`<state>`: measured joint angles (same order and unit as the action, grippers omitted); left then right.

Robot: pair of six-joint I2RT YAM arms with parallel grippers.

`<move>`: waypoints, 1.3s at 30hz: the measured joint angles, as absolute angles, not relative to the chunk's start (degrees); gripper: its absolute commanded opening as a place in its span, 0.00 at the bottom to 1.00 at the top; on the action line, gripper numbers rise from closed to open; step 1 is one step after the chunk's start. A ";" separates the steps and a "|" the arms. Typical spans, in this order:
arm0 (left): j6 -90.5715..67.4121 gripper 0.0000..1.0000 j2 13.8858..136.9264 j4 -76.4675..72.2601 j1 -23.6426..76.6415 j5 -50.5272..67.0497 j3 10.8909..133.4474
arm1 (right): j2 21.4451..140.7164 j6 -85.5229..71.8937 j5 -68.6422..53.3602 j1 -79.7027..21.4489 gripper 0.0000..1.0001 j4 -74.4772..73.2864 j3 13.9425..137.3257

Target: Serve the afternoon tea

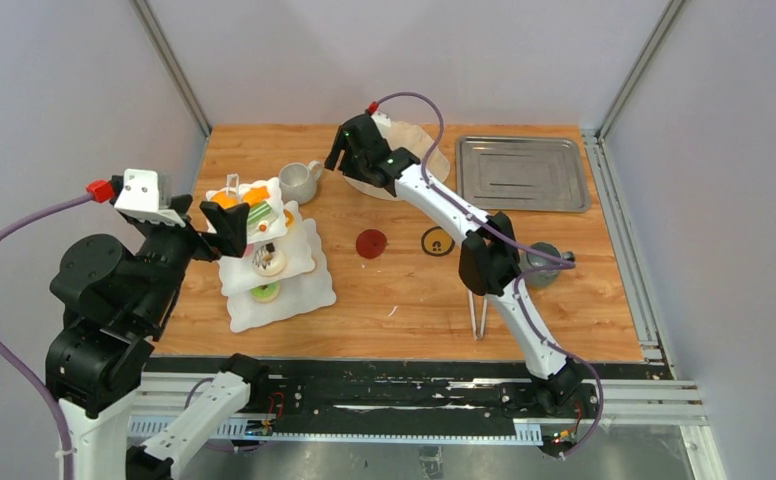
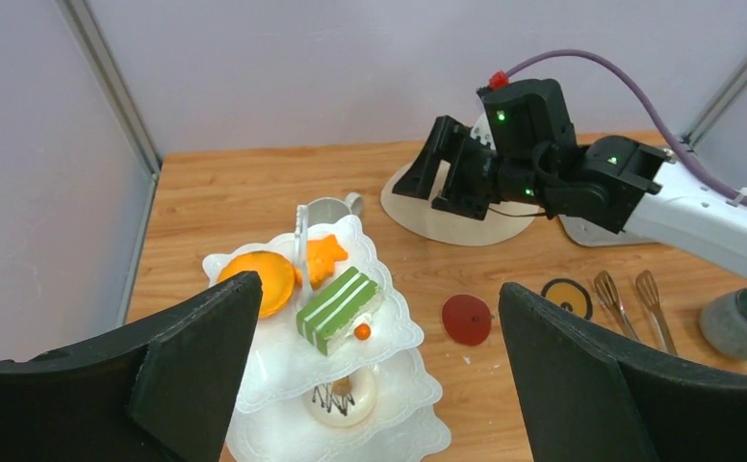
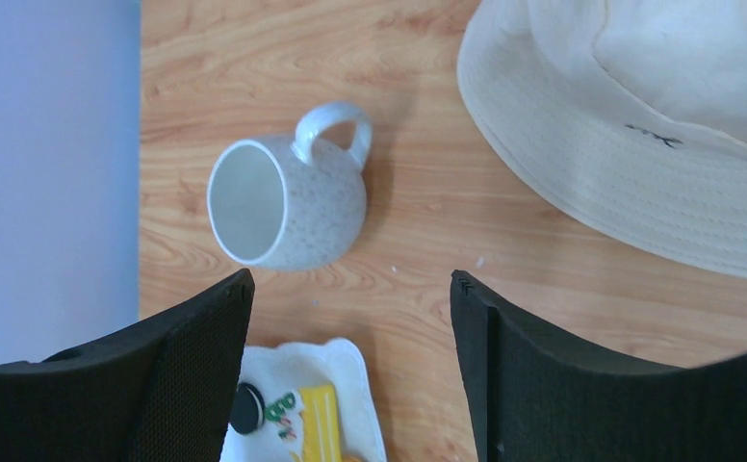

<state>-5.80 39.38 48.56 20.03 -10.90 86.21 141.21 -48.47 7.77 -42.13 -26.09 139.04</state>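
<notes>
Right claw (image 3: 350, 289), wide and empty, hovers near the speckled white mug (image 3: 288, 202) at its eleven o'clock, with the bucket hat (image 3: 639, 144) at two. Descending off-centre could tip the mug against the three-tier stand (image 1: 309, 288). Left claw (image 2: 379, 298) is wide and empty.

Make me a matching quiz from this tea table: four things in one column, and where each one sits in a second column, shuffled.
Things:
1. white mug
2. green striped pastry
3. metal tray
4. red disc

Places:
A. far right corner of the table
B. top tier of the stand
C. between the stand and the hat
D. bare wood near the middle of the table

Pairs: 1-C, 2-B, 3-A, 4-D
</notes>
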 measured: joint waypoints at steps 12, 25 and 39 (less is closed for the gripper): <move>-5.76 0.98 38.89 46.22 20.03 -7.88 80.99 | 151.39 -58.26 6.17 -42.22 0.73 -0.69 139.35; -2.26 0.98 40.71 46.33 20.03 -10.90 80.58 | 159.39 -60.42 6.76 -44.16 0.73 9.61 143.63; -0.58 0.98 41.43 46.26 20.03 -12.80 78.08 | 163.13 -62.70 8.64 -44.42 0.73 12.23 148.62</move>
<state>-0.58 41.43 46.26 20.03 -12.80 78.08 163.13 -62.70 8.64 -44.42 12.23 148.62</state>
